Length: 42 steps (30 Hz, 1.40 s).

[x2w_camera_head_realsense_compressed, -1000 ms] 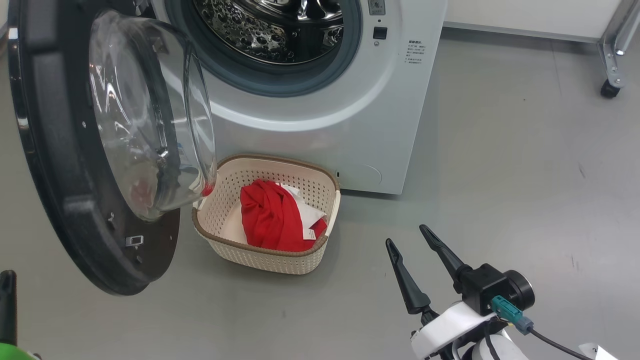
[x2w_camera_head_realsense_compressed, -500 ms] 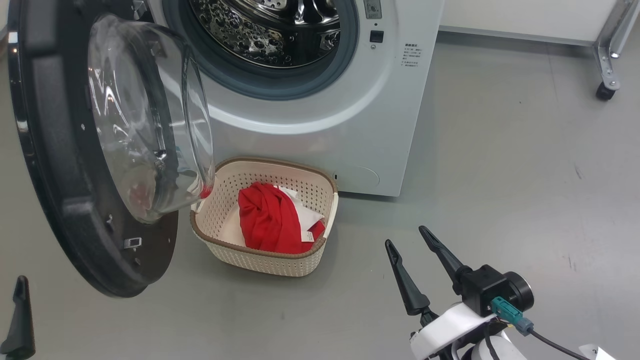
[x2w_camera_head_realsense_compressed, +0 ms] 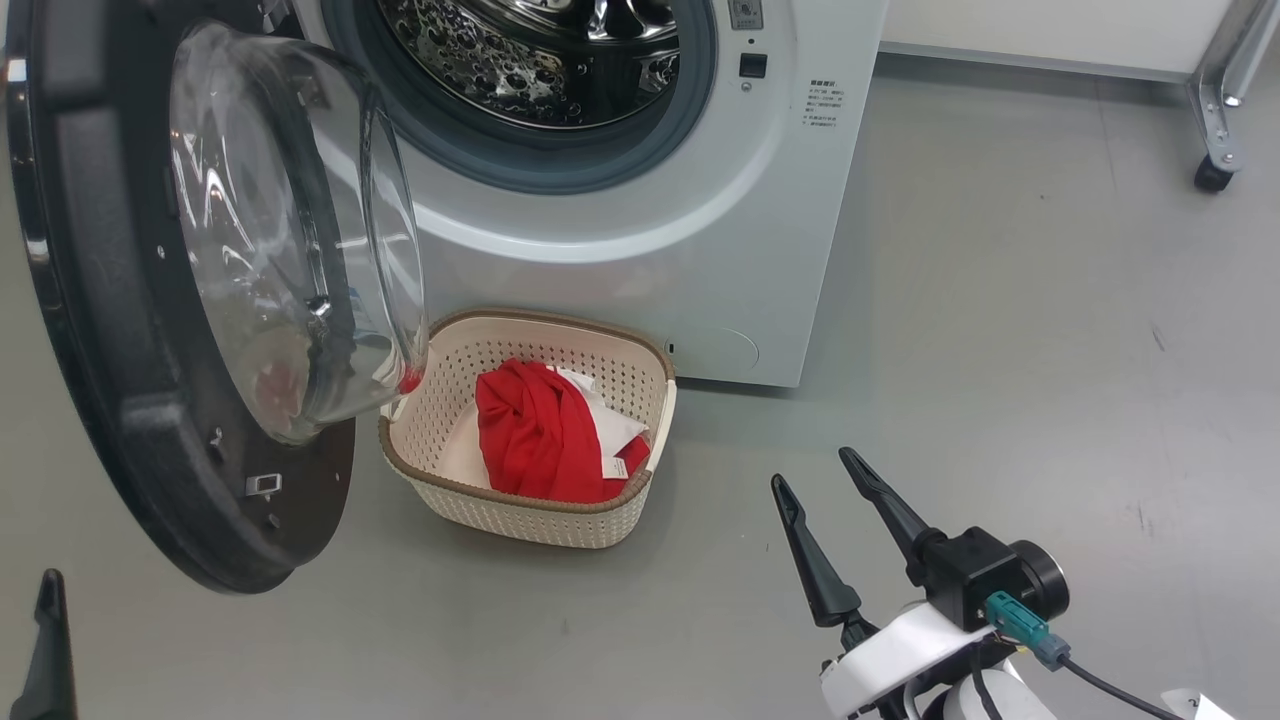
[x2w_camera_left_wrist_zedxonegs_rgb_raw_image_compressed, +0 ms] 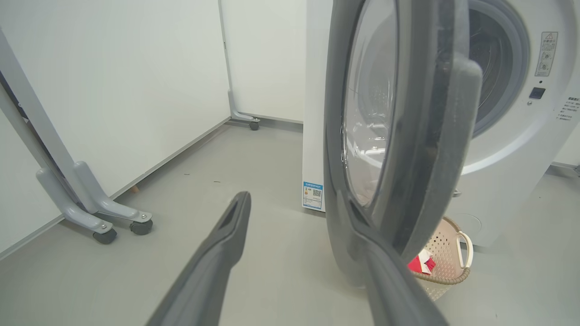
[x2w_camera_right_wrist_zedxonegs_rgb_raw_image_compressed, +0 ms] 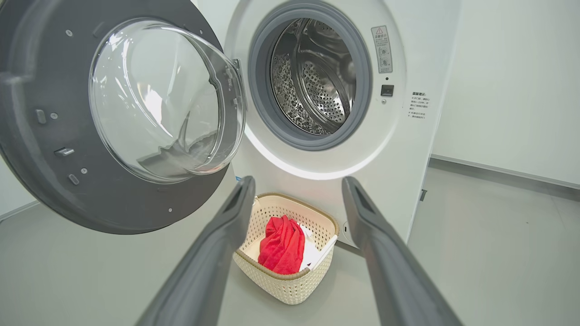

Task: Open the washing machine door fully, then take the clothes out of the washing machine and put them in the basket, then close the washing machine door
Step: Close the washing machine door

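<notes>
Grey floor (x2w_camera_head_realsense_compressed: pixel 1000 300), white walls (x2w_camera_left_wrist_zedxonegs_rgb_raw_image_compressed: pixel 113 68), wheeled metal frame (x2w_camera_left_wrist_zedxonegs_rgb_raw_image_compressed: pixel 90 213)

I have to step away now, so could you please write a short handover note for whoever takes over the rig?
Left gripper: open, empty, low beside the washing machine door.
Right gripper: open, empty, over the floor right of the basket.
Things: door swung wide open; clothes lie in the basket, in front of the washing machine.
Done: door opened, clothes moved; the visible drum shows no clothes.
Left: close the door.
</notes>
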{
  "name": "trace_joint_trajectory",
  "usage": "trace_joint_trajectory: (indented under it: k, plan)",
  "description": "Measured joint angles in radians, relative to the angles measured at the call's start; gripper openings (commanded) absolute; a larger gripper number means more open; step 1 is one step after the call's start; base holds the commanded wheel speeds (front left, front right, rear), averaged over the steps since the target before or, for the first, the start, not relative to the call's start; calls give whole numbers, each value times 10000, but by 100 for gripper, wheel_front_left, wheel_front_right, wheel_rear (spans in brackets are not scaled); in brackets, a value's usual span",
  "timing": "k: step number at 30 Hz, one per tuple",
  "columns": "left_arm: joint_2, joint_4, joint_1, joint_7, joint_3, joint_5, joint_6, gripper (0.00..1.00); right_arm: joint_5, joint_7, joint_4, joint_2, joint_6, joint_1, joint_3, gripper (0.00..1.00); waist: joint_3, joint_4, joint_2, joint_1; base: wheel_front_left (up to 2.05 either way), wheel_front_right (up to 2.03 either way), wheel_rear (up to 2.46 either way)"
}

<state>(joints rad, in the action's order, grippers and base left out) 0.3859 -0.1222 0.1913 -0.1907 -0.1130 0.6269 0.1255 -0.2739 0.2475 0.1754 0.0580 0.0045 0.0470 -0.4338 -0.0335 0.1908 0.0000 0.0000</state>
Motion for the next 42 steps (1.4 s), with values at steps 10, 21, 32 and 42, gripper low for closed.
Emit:
trace_joint_trajectory:
  k: [10,21,32,42]
  plan:
    - [96,-311,-15,-203,328,19,0,100,0,0,-21,-4,-71,1,19,100,12,-19,0,0,0,0,0]
    - [268,-591,-29,-343,669,151,0,100,0,0,-29,-6,-71,0,35,100,44,-21,0,0,0,0,0]
    - [378,-757,-69,-408,828,232,0,100,0,0,-59,-8,-71,0,35,100,12,-16,0,0,0,0,0]
    - [433,-917,-174,-495,941,309,2,100,0,0,-63,-10,-71,0,42,100,40,-2,0,0,0,0,0]
